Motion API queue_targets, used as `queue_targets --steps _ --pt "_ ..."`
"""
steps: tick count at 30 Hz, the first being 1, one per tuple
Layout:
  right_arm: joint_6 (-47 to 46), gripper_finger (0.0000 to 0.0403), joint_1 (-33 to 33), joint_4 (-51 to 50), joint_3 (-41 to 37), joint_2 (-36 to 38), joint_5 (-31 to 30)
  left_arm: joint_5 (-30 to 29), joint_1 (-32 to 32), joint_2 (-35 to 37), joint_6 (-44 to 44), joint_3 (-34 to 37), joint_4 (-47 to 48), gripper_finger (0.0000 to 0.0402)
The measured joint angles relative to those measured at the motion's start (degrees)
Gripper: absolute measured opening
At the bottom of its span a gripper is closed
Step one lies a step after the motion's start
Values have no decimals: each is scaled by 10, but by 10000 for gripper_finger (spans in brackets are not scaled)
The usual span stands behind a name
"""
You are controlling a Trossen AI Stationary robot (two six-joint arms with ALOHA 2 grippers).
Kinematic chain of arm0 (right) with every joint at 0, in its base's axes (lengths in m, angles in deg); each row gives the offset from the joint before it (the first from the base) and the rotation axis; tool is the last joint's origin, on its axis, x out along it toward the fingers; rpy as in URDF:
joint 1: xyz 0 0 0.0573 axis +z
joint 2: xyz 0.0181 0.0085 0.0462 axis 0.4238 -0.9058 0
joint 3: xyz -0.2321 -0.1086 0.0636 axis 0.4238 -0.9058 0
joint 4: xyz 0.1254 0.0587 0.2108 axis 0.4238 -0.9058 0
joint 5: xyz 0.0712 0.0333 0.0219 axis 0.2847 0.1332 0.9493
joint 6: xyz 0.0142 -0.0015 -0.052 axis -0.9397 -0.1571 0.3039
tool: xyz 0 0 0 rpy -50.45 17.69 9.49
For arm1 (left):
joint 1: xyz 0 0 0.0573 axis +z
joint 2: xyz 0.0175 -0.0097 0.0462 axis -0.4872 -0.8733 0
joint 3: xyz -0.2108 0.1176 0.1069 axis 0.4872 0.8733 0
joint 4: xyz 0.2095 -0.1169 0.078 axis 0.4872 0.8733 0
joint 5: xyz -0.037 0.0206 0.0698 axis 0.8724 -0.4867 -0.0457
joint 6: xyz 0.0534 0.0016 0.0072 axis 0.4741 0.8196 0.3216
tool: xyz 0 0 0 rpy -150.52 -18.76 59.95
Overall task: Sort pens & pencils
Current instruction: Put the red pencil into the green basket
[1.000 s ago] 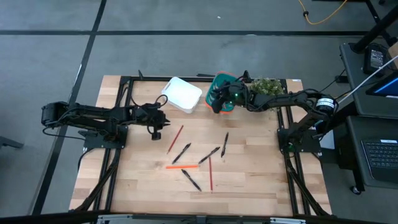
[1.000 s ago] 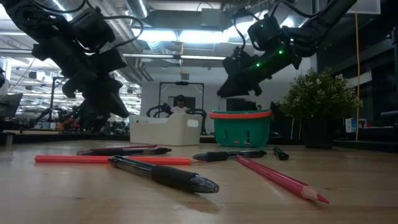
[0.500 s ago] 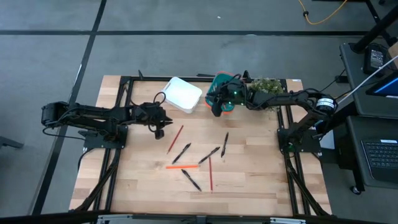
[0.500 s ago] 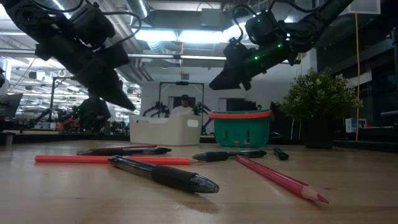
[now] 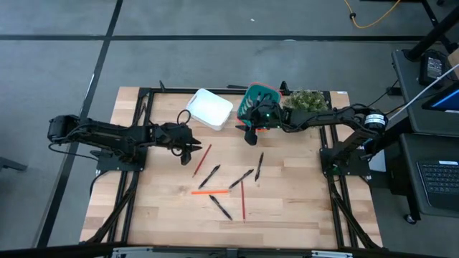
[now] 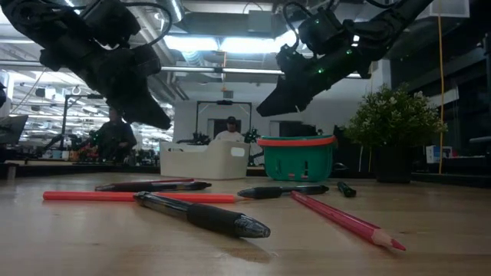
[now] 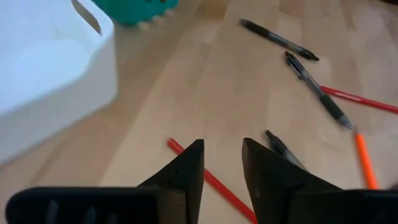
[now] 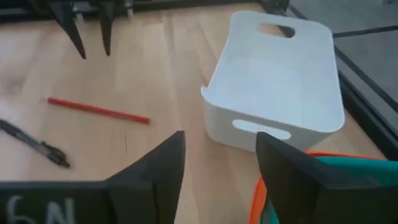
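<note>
4 pens point(image 5: 209, 175) and 3 pencils point(image 5: 202, 159) lie loose at table centre; left gripper point(image 5: 195, 148), at their 10 o'clock, and right gripper point(image 5: 250, 137), at 1 o'clock by the teal basket point(image 5: 252, 97), have both just spread open, empty, poised for pickups.
</note>
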Motion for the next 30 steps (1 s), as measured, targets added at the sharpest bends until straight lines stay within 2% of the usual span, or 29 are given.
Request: queue_targets --steps 10,15,20,22,27,30 --pt "11 209 20 -7 0 0 0 -57 -71 0 -118 0 13 101" --pt "11 209 23 -8 0 0 0 -106 -106 -6 -136 -40 73 101" --pt "10 209 23 -15 0 0 0 -138 -139 -64 -108 -118 134 101" --pt "8 209 23 -18 0 0 0 -156 -143 -95 -109 -148 187 101" --pt "-5 209 23 -39 0 0 0 -175 -136 -167 -180 -219 329 101" --pt "-5 209 23 -53 0 0 0 -171 -132 -198 -212 -236 344 101"
